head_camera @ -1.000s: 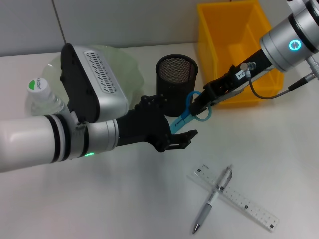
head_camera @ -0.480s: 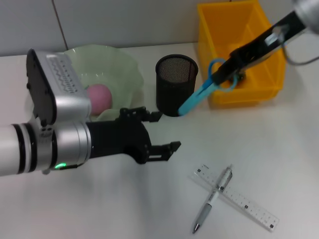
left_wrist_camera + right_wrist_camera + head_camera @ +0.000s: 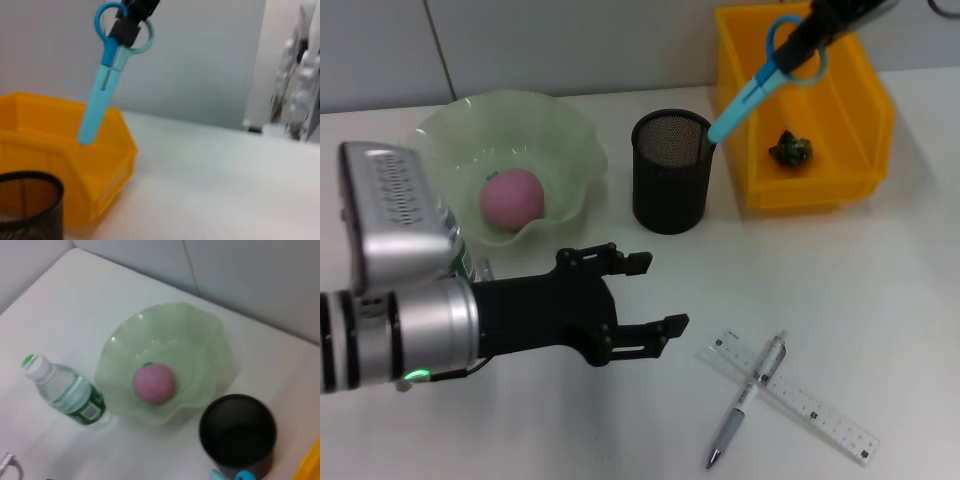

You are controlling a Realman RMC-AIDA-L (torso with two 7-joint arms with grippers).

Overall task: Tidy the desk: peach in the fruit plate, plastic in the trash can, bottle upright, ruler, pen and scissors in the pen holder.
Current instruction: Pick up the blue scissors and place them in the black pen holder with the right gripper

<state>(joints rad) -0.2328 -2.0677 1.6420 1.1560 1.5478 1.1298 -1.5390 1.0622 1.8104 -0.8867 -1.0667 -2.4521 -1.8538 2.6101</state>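
Blue scissors [image 3: 760, 72] are held aloft, tilted, tips just above the black mesh pen holder [image 3: 672, 170]. A pink peach [image 3: 512, 197] is seen in the green fruit plate [image 3: 570, 140]. A pen [image 3: 748, 400] is laid across a clear ruler [image 3: 820, 410]. Crumpled plastic [image 3: 790, 150] lies in the yellow bin [image 3: 880, 110]. An upright bottle [image 3: 65, 390] is seen beside the plate.

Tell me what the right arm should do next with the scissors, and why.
Probably shift toward the pen holder and lower. The right gripper holds the scissors by the handles, tip down, raised near the holder's rim by the yellow bin, and the holder looks empty. The left gripper hovers open, clear.
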